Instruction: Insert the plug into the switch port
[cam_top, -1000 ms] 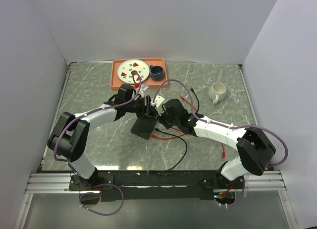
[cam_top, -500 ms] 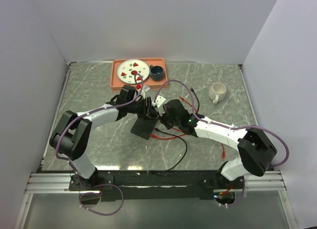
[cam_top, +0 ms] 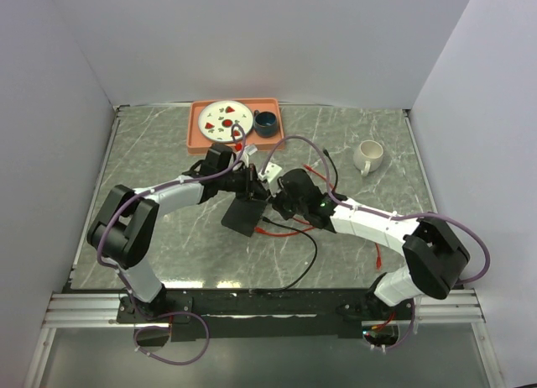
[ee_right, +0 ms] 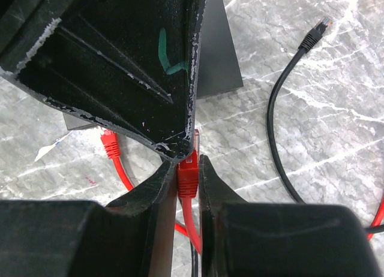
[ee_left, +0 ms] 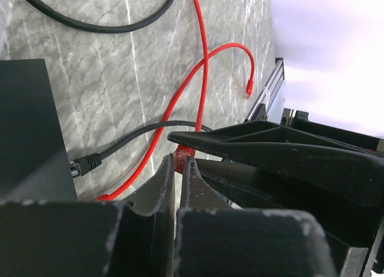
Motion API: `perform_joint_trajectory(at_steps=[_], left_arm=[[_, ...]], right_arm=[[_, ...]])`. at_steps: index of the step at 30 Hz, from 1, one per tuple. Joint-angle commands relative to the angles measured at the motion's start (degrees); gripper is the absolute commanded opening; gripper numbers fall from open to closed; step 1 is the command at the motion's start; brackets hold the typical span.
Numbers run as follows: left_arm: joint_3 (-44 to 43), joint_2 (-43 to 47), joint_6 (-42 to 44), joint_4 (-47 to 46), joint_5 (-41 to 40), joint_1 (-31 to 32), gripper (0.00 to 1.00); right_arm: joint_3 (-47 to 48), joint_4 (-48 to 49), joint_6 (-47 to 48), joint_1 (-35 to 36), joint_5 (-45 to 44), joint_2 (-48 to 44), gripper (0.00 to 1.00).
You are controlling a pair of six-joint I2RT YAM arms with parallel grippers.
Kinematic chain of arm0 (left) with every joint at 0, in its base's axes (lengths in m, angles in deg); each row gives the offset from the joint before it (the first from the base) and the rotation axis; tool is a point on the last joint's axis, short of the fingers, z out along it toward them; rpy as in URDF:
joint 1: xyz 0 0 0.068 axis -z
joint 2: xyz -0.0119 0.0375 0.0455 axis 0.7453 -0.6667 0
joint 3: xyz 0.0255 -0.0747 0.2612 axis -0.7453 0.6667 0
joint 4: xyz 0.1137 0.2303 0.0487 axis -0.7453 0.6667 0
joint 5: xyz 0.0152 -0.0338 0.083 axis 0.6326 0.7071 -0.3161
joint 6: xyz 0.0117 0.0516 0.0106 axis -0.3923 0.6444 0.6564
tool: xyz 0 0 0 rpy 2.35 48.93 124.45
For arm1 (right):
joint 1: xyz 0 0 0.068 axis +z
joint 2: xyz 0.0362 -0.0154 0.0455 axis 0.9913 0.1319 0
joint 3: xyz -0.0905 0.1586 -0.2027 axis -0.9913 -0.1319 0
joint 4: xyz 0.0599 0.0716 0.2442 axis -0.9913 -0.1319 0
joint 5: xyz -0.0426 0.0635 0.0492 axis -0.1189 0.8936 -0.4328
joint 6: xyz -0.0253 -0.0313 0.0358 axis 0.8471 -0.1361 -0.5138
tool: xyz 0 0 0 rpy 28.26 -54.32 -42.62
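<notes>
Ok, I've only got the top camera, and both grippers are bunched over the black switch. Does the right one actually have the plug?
Observer: Yes. The right wrist view shows the right gripper shut on the red plug.
Operator: And the left?
Observer: The left gripper is shut, its tips meeting the plug's front end. I cannot tell whether they pinch it.
Operator: Is it in the port?
Observer: Not that I can see. The plug's front sits short of the switch, with the marble tabletop showing beside it.
</notes>
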Motion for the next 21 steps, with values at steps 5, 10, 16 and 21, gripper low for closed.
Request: perform_joint_trajectory(at_steps=[5,10,16,21], left_arm=[[-1.48,-0.26,-0.75,-2.29,-0.46,0.78,0.01],[-1.47,-0.44,-0.84,-2.21,-0.9,0.78,0.01],[-1.65,-0.44,-0.49,-1.33,-1.51,0.69,0.01],[-1.74,-0.26,-0.75,-1.77,-1.08,0.69,0.01]], right_arm=[[-0.73,4.08,-1.5,0.34,-0.51,-3.53,0.26],[-2.32,4.08,-1.94,0.17,-2.44,-4.93,0.6],[-4.95,6.62,-2.73,-1.67,-1.13,-7.92,0.7],[-5.75,6.63,-3.35,-3.44,4.31,-8.27,0.55]])
